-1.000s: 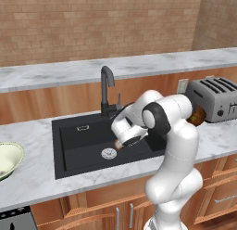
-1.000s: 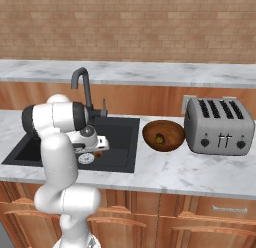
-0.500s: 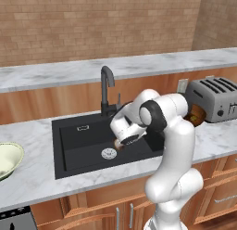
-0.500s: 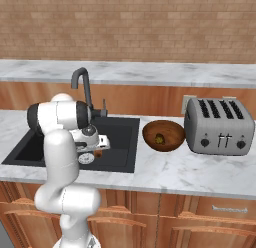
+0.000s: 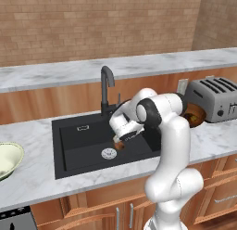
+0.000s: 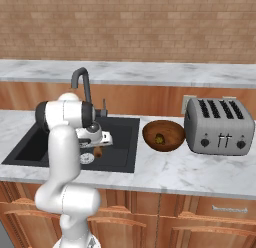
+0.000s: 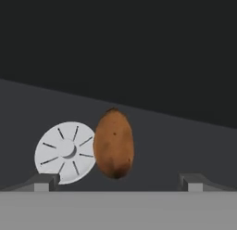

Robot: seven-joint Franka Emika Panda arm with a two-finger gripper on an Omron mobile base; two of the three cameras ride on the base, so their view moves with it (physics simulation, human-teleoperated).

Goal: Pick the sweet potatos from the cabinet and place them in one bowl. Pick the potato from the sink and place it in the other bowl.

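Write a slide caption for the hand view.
Open tool poised over the potato beside the drain in the sink.

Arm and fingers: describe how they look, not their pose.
The arm is glossy white, built of rounded tubular segments with dark grey bands at the joints. No cables show. The gripper ends in two small dark grey fingers with blocky, stepped tips.

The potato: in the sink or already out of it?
In. The potato lies on the sink floor beside the round drain, below the open claw fingertips, not yet gripped.
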